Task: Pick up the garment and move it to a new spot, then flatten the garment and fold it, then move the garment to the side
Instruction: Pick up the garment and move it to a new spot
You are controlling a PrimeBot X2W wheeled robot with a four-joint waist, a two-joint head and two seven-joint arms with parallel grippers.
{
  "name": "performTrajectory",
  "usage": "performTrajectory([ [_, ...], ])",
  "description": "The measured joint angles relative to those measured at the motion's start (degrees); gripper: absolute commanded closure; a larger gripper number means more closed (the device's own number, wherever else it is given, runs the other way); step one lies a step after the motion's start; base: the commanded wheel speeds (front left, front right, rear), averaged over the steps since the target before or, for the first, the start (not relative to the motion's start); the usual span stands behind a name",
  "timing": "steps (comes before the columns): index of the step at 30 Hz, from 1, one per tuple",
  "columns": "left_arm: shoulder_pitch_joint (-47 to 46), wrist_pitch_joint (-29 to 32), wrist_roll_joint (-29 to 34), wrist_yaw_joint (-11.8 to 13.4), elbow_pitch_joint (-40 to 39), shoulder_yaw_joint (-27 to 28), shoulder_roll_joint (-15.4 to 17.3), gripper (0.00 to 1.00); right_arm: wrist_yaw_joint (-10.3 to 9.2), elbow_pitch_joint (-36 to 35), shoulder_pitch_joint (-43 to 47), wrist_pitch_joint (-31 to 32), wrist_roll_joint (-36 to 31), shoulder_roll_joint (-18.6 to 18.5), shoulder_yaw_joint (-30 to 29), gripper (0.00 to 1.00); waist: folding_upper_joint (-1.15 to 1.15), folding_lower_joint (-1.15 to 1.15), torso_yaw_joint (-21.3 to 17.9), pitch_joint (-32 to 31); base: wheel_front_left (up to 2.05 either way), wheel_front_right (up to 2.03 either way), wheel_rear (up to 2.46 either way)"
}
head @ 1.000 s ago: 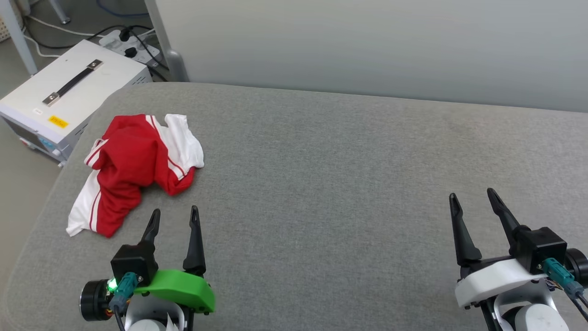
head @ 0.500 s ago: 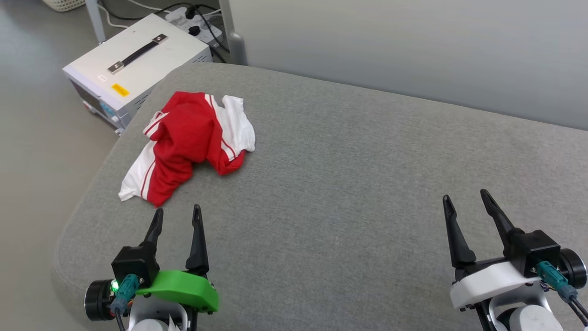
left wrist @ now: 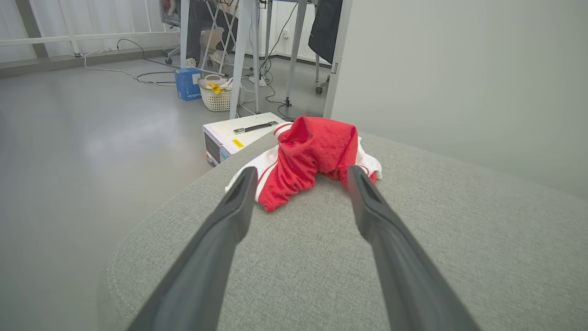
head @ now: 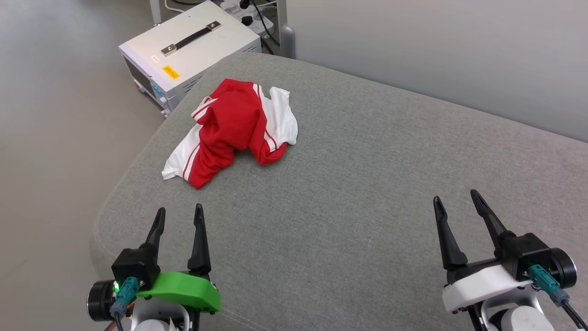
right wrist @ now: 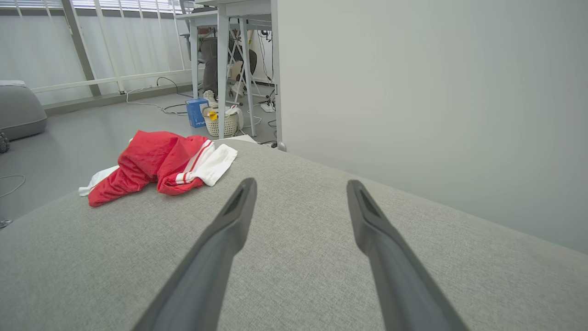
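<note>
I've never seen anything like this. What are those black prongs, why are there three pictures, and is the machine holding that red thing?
The pictures come from three cameras on one two-armed robot. The wide picture is taken from its head, looking down: the black prongs are the fingers of its left gripper, on the green mount, and its right gripper, on the white one. The other two pictures come from a camera on each wrist, looking out along that gripper's own two fingers. On the grey padded surface lies a crumpled red and white garment, near the corner on the robot's left. Beside that corner stands a white box with a black handle. Both grippers are open and hold nothing; neither touches the garment.
</note>
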Motion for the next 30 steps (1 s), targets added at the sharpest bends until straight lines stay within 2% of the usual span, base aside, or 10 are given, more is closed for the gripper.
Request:
performTrajectory([
  [16, 0.0, -1.8, -1.51, 0.38, 0.54, -0.15, -0.01, 0.0, 0.0, 0.65, -0.01, -1.86, 0.87, 0.0, 0.93, 0.0, 0.0, 0.0, 3.57, -0.33, 0.0, 0.0, 0.0],
  [24, -0.06, -2.3, -2.04, 0.27, 0.92, -0.23, -0.01, 0.0, 0.0, 0.62, -0.01, -2.04, 0.97, 0.0, 1.25, 0.0, 0.0, 0.0, 3.18, 0.37, 0.0, 0.0, 0.0],
  [27, -0.7, -2.3, -2.43, -0.41, 2.29, -0.13, -0.01, 0.0, 0.0, 0.62, -0.11, -2.05, 0.77, 0.0, 1.15, 0.0, 0.0, 0.0, 2.72, 1.12, 0.0, 0.0, 0.0],
  [30, -2.05, -2.3, -2.42, -2.18, 4.15, -0.14, -0.01, 0.0, 0.0, 0.59, -0.26, -2.05, 0.15, 0.0, 1.12, 0.0, 0.0, 0.0, 2.2, 1.89, 0.0, 0.0, 0.0],
])
